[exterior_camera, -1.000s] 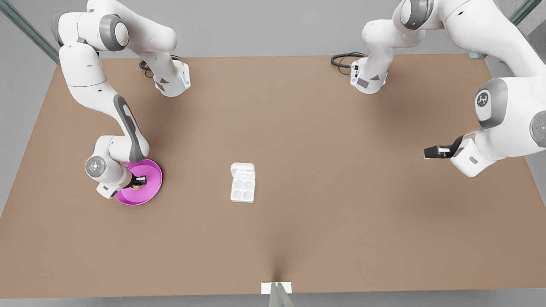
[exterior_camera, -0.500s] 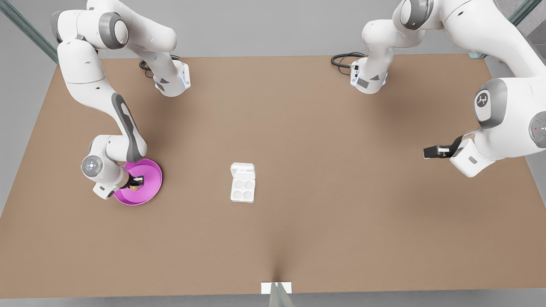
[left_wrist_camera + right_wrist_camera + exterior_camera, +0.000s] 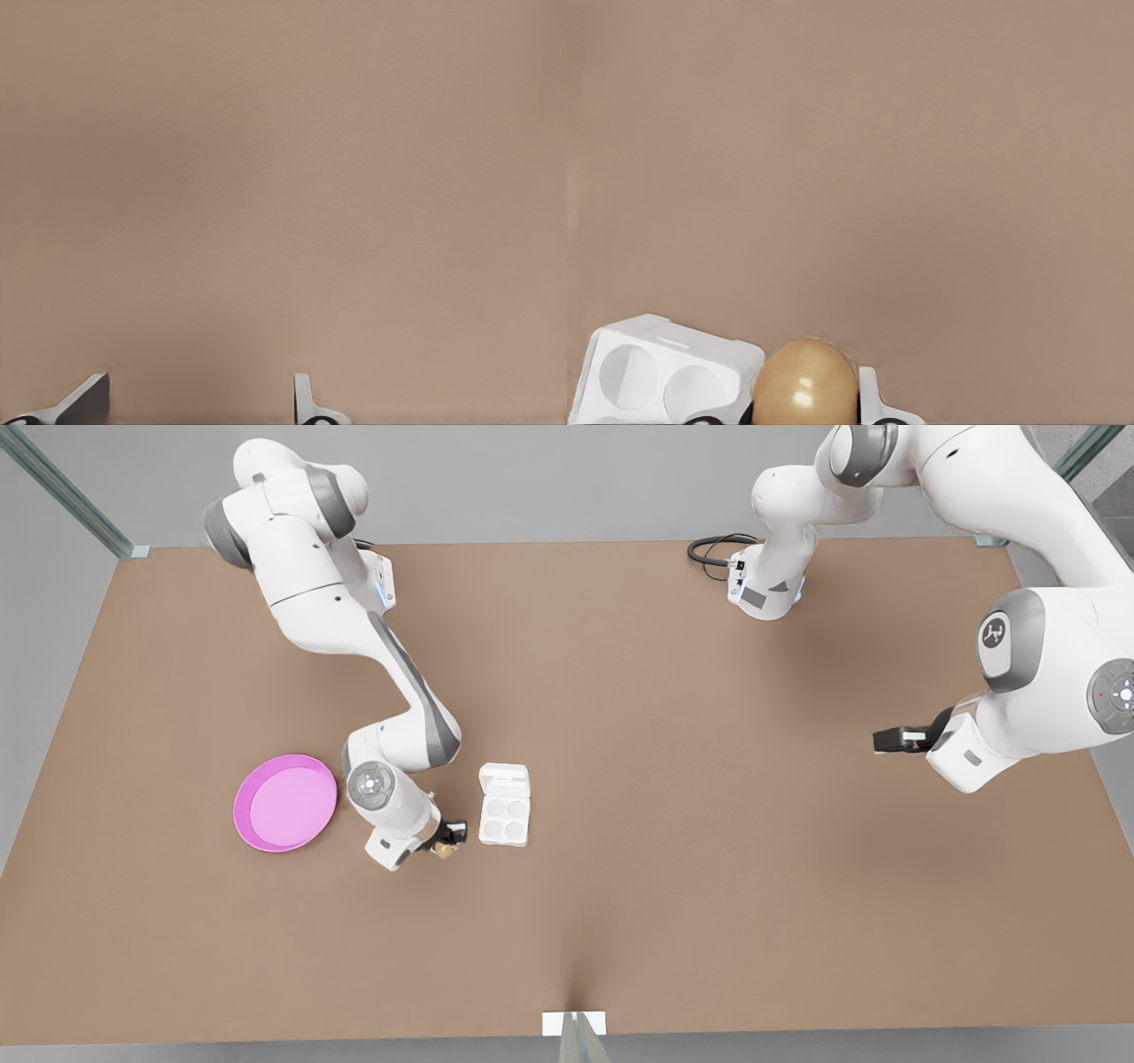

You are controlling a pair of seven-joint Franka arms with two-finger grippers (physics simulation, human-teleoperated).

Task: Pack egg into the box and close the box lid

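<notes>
Carrying the egg (image 3: 443, 849), the right gripper (image 3: 449, 840) has left the pink plate (image 3: 257, 828) and now hangs beside the open box (image 3: 504, 817). A slightly off release could roll the egg off a cup rim. Far off, the left gripper (image 3: 889, 739) waits, fingers spread. Fingers mostly cut off.

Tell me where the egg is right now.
The egg is held in the right gripper, just off the box's near corner on the front view's left, between the box and the pink plate.
</notes>
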